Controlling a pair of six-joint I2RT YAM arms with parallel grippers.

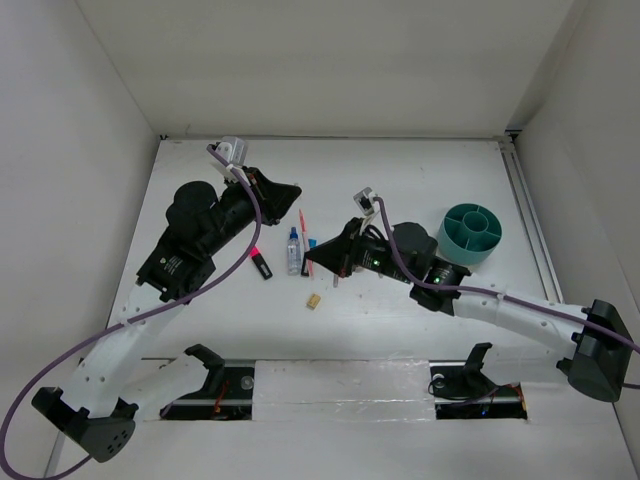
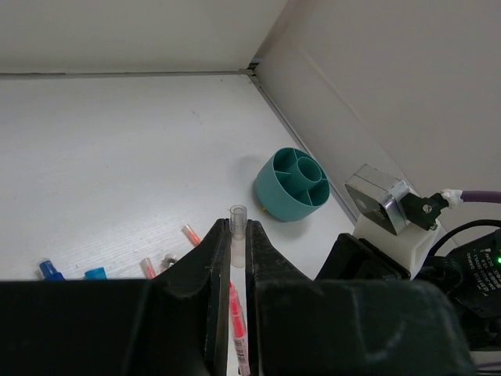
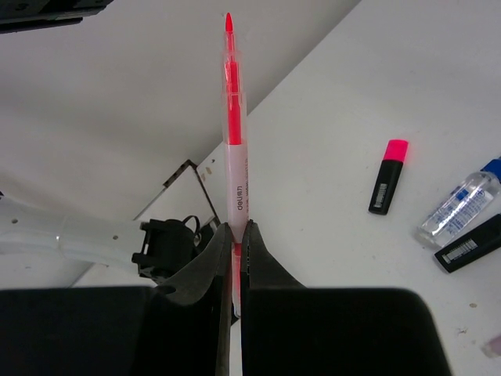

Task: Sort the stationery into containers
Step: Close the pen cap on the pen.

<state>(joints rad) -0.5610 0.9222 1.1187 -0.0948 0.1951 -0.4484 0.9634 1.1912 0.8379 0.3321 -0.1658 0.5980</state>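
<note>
My left gripper (image 1: 292,191) is shut on a small clear tube. My right gripper (image 1: 325,262) is shut on a pink pen (image 3: 234,149), which sits crosswise in the jaws. The teal divided cup (image 1: 470,233) stands at the right and also shows in the left wrist view (image 2: 295,184). On the table between the grippers lie a black pink-capped marker (image 1: 261,263), a clear blue-capped bottle (image 1: 293,250) and a tiny tan piece (image 1: 313,301).
The right wrist view shows the pink-capped marker (image 3: 387,188), the bottle (image 3: 458,207) and a second black marker (image 3: 470,244) on the table. White walls enclose the table on three sides. The right arm lies between the items and the cup.
</note>
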